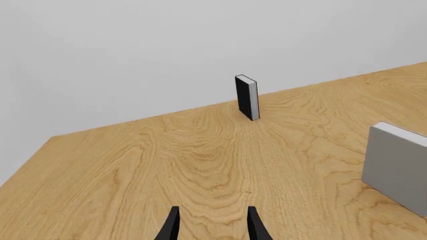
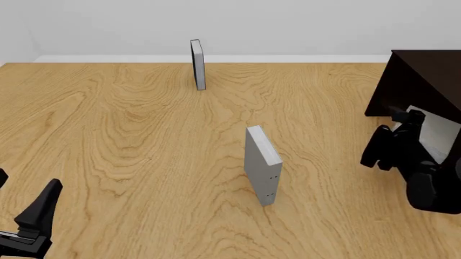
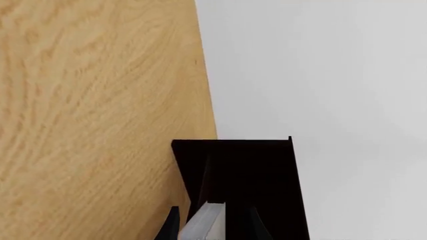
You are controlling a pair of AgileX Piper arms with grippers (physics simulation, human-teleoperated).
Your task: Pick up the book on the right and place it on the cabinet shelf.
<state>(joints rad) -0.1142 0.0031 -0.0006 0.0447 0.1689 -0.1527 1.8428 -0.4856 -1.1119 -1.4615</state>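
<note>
The right hand (image 3: 208,225) pinches the book (image 3: 203,222) right by the dark cabinet (image 2: 421,86); the left hand (image 1: 212,222) is open, holding nothing.

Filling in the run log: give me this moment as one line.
right gripper: shut on book | book: raised, facing cabinet | left gripper: open, low over table | shelf placement: not yet done

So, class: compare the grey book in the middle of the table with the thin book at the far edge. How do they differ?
The grey book is thicker, all light grey, with small dark dots on its narrow side; the thin book is slimmer, with a black side and a pale edge. The grey book stands mid-table, the thin book near the far edge. Both stand upright, untouched.
</note>
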